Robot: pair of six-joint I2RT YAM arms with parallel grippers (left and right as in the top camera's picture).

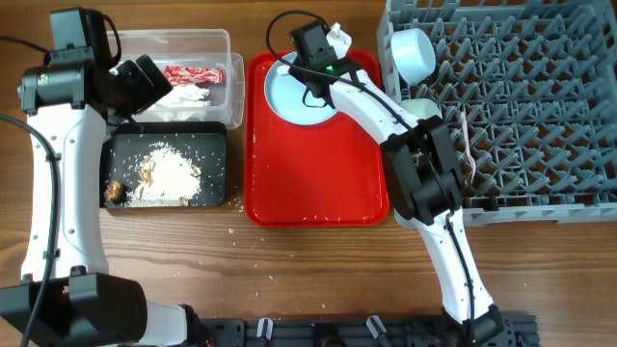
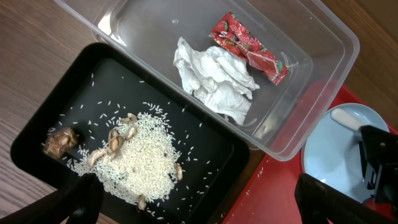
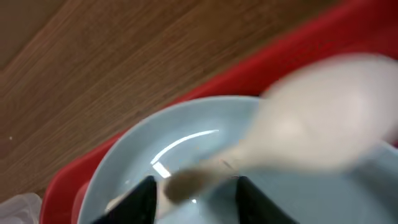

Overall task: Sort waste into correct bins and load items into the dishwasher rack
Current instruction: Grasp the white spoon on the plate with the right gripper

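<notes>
Waste: red shiny snack wrapper (image 2: 249, 48) and crumpled white tissue (image 2: 214, 78) are lying in the clear see-through rectangular tub (image 2: 323, 68); white rice (image 2: 140, 155) with brown lumps (image 2: 60, 142) is sitting in the shallow matte black tub (image 2: 74, 99). This part is looking done, apart from a few stray grains on the wooden table (image 1: 193, 280).
Rack: one pale blue-green bowl (image 1: 415, 53) is standing in the far left corner of the large grey pegged dishwasher rack (image 1: 540, 116); a pale shape just below it, partly behind the arm, may be the second bowl.
Plate: round pale blue plate (image 1: 289, 96) is waiting on the flat red tray (image 1: 313, 183), not yet loaded.
Spoon: white plastic spoon (image 3: 323, 130) is over the plate, its handle running between the fingers.
Right end effector (image 3: 194, 193): the blur is making it impossible to tell whether it is gripping the handle.
Left end effector (image 2: 196, 193): hovering over the tubs, spread wide, carrying nothing.
Left to do: spoon and plate are heading for the rack; cup and fork are not showing.
</notes>
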